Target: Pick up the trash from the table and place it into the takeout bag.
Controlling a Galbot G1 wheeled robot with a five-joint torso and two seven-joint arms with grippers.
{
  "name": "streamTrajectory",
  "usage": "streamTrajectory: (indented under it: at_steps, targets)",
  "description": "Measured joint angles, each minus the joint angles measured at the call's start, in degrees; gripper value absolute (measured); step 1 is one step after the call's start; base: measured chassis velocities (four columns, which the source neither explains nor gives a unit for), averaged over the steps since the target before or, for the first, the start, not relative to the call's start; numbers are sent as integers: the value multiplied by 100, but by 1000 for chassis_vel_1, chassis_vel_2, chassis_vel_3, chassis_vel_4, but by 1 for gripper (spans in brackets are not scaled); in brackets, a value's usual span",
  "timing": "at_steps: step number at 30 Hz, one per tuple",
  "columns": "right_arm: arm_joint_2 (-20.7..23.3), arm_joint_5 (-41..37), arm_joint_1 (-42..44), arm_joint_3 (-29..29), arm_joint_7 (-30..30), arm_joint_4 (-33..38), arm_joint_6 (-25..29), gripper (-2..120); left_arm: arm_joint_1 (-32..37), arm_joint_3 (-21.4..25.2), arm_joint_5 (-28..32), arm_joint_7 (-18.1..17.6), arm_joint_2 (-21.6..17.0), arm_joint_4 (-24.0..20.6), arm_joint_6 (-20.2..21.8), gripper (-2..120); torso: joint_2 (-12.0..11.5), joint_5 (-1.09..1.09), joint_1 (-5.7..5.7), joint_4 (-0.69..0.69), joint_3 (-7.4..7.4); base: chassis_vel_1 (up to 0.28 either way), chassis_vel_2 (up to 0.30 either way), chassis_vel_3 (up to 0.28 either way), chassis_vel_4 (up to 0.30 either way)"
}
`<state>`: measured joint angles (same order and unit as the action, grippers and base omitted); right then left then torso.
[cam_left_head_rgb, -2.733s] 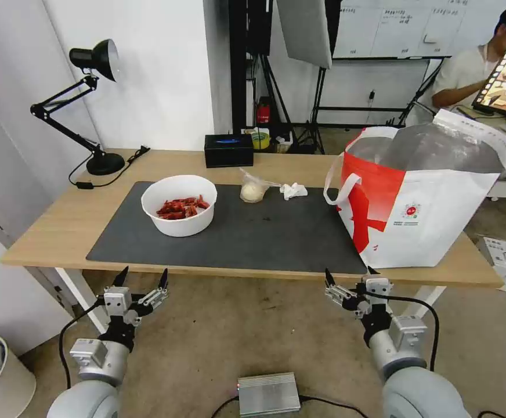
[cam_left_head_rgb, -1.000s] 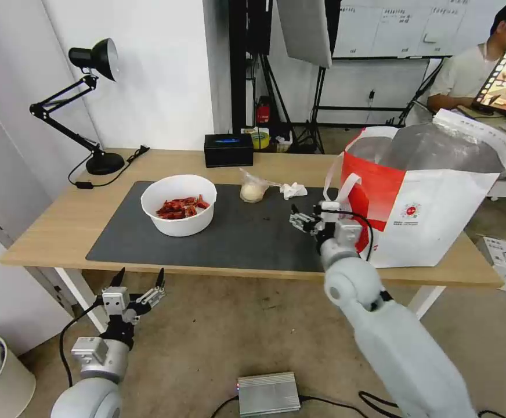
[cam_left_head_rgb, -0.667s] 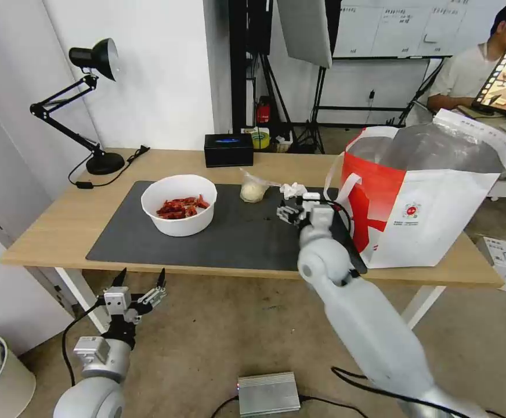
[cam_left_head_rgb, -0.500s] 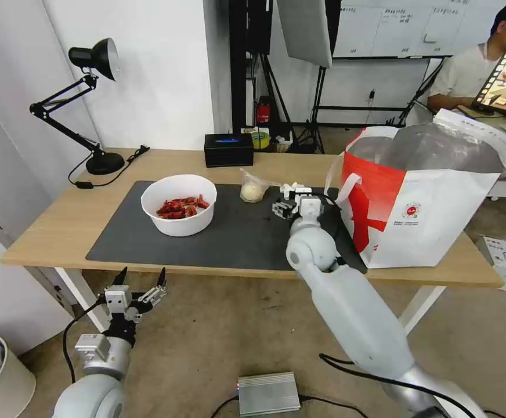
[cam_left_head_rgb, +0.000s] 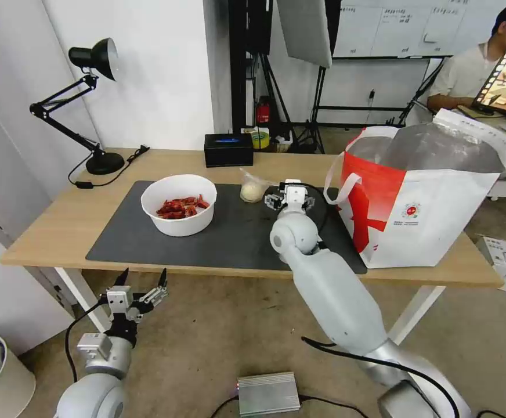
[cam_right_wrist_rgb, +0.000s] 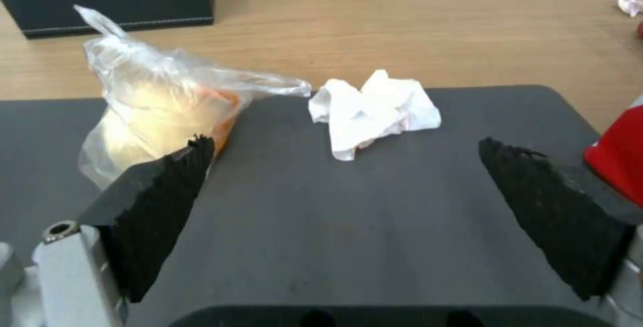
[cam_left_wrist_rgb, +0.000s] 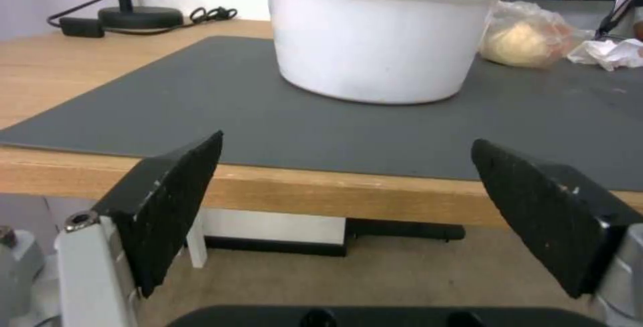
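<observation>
Desk [cam_left_head_rgb: 55,223], light wood, carries a dark grey mat [cam_left_head_rgb: 230,235] with all items on or near it

Takeout bag [cam_left_head_rgb: 433,191] stands upright on the desk's right end, foil mouth open, to the right of the right gripper [cam_left_head_rgb: 289,196], near it but apart

White bowl [cam_left_head_rgb: 179,204] of red shell scraps sits on the mat well to the left of the right gripper; from the left wrist it stands straight ahead of the left gripper [cam_left_wrist_rgb: 375,211], beyond the desk edge

Right gripper over the mat, jaws spread wide, nothing between them. Small clear bag [cam_right_wrist_rgb: 161,116] with a whitish lump lies just beyond its left finger; crumpled tissue [cam_right_wrist_rgb: 371,111] lies on the mat ahead of the open jaws, roughly centred between them, not touched

Left gripper [cam_left_head_rgb: 140,287] parked low in front of the desk's near edge, below the mat's left part, jaws wide open and empty

Black box [cam_left_head_rgb: 228,150] at the desk's far edge, beyond the clear bag
</observation>
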<state>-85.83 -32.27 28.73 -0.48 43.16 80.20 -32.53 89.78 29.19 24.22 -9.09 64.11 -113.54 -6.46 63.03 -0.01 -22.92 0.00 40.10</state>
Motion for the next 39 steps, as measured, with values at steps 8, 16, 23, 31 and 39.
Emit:
streamTrajectory:
  at_steps: [8,16,23,31,39]
  targets:
    - [-149,86,-175,53,62,-356,25,100,48,4,2,3,-29,-8,-2,100,0,0,0,0,0,0,0,0,0]
    - [-333,164,-401,155,94,-738,48,100,114,5,-28,18,-24,-47,-2,100,0,0,0,0,0,0,0,0,0]
    - [-392,190,-512,182,122,-913,64,100,154,22,-63,31,-11,-67,-39,100,0,1,0,0,0,0,0,0,0]
    - [-414,200,-559,259,132,-1056,65,100,162,-1,-104,33,27,-71,-57,100,0,1,0,0,0,0,0,0,0]
    - [-414,215,-708,348,93,-1343,65,100,158,-16,-126,33,54,-71,-69,100,0,1,0,-1,0,0,0,0,0]
